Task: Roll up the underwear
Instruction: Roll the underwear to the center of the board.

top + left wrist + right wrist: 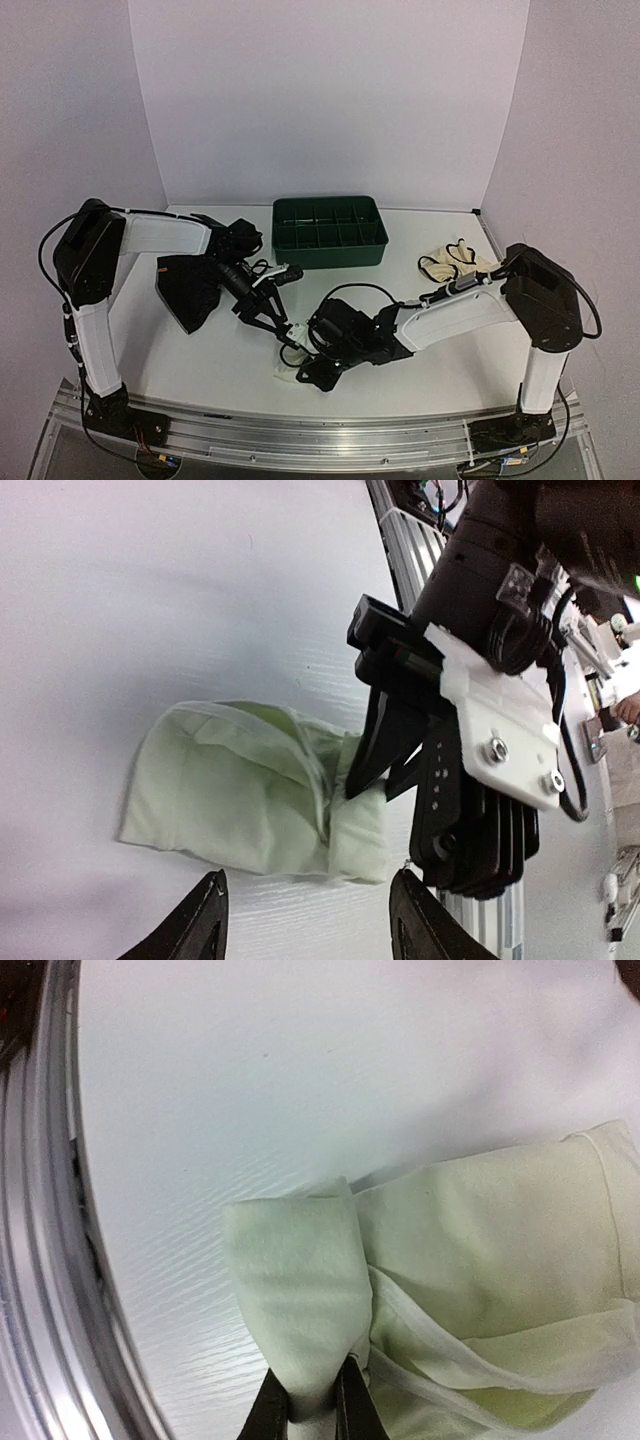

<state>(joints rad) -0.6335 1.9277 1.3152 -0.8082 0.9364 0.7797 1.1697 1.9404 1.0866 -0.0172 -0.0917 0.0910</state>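
The underwear, a pale green piece, lies on the white table near its front edge, between the two arms and close to the metal rail that runs along that edge. It is partly folded over itself, with one end doubled into a thick flap that stands up off the surface. The right gripper is clamped on that flap: in the right wrist view its two dark fingers sit pressed together with the cloth bunched tightly between them, and the left wrist view shows the same pinch from the other side, at the edge of the garment nearest the rail. The left gripper hangs well above the table on the opposite side of the underwear, its jaws spread wide with nothing between them (only the two black fingertips show at the bottom of its own camera view). The rest of the garment lies flat and slack, its seamed hem curving across the top layer. Farther back on the table stand a dark green compartment tray, a black garment bunched by the left arm, and a pale garment with dark trim near the right arm
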